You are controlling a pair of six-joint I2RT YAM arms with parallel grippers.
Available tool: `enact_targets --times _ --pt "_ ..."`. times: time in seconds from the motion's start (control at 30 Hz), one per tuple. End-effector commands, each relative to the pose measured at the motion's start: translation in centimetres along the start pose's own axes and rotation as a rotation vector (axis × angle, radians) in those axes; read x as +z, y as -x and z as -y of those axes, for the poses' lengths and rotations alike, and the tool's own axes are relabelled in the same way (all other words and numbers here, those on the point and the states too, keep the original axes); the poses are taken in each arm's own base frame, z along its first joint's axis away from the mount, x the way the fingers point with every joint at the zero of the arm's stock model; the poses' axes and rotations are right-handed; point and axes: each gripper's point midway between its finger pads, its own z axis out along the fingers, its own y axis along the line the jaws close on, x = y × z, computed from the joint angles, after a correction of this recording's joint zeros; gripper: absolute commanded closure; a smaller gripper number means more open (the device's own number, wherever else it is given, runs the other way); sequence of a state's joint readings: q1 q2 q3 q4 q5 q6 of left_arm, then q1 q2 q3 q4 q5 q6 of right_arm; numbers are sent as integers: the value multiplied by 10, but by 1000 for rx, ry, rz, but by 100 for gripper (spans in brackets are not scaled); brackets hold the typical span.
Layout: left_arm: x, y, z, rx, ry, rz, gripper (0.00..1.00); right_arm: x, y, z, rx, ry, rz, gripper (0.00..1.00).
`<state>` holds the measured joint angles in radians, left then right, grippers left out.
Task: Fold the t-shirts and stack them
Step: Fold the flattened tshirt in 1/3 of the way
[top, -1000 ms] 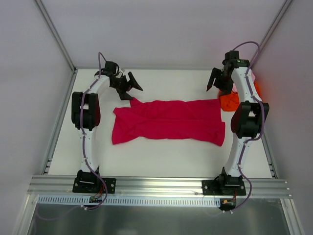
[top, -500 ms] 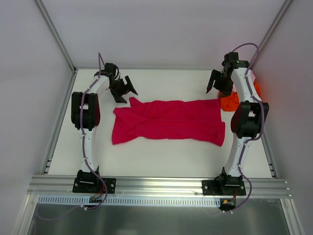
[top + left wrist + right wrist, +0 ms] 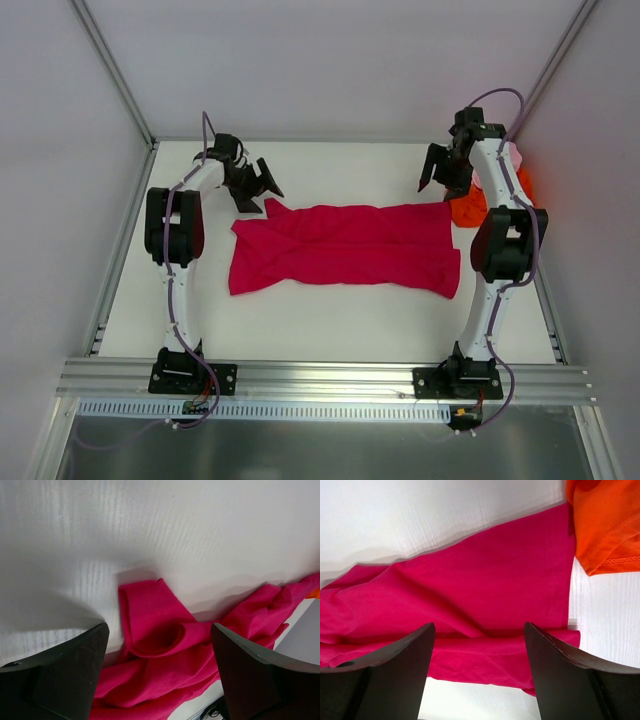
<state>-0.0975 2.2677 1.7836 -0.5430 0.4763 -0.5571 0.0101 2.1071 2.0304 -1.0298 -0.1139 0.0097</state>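
Note:
The crimson t-shirt (image 3: pixel 345 248) lies spread and rumpled across the middle of the table. My left gripper (image 3: pixel 263 196) hovers open just past its far left corner. In the left wrist view a curled sleeve (image 3: pixel 150 615) lies below my left gripper (image 3: pixel 160 630), with nothing between the jaws. My right gripper (image 3: pixel 437 186) hangs open above the shirt's far right corner. The right wrist view has the flat hem end of the crimson shirt (image 3: pixel 485 585) under my right gripper (image 3: pixel 478 625). The orange t-shirt (image 3: pixel 468 207) (image 3: pixel 605 520) is bunched beside that corner. A bit of pale pink cloth (image 3: pixel 512 160) peeks out behind the right arm.
White walls close the table (image 3: pixel 330 320) at the back and both sides. An aluminium rail (image 3: pixel 320 378) with both arm bases runs along the near edge. The orange heap sits against the right arm's upper link.
The left gripper has turned and come down, closer to the sleeve corner. The right gripper has drifted a little toward the front. The shirts have not moved.

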Motion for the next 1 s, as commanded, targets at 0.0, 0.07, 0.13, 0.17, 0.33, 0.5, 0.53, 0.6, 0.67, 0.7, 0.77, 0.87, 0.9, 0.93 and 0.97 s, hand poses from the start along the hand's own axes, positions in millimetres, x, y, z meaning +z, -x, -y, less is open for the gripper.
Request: enact_targets --times 0.0,0.07,0.13,0.17,0.33,0.5,0.53,0.6,0.67,0.7,0.77,0.87,0.9,0.93,0.97 --pt "-8 2 21 83 -79 29 16 -24 -4 -13 -58 39 25 24" --pt "-9 5 26 99 -102 40 17 -26 -4 -15 -68 44 31 24" --pt "-7 6 27 104 -108 43 24 -27 -3 -16 -72 50 38 24" --pt "-7 9 30 108 -113 49 34 -28 -4 -17 -72 52 37 24" --pt "1 10 29 105 -103 29 51 -27 -7 -18 -79 57 32 23" --pt "-1 11 29 123 -83 34 94 -29 -6 -17 -81 51 40 23" --pt "0 11 27 124 -75 34 100 -28 -6 -17 -80 51 39 23" --pt "-1 10 25 126 -64 33 100 -28 -6 -18 -75 55 41 23" --pt "-3 10 22 121 -44 38 100 -28 -5 -18 -77 54 42 23" --pt "-5 12 19 122 -19 53 100 -29 -5 -19 -75 57 44 23" --pt "-13 16 18 127 13 86 100 -28 -4 -20 -72 64 46 23" --pt "-29 33 9 124 122 184 100 -25 -5 -21 -64 64 41 23" --pt "-35 38 1 117 180 214 100 -24 -7 -20 -64 61 35 23" --pt "-39 40 -2 111 201 224 100 -23 -7 -20 -65 59 32 23" --pt "-44 45 -3 97 215 240 100 -23 -8 -19 -66 55 30 23"
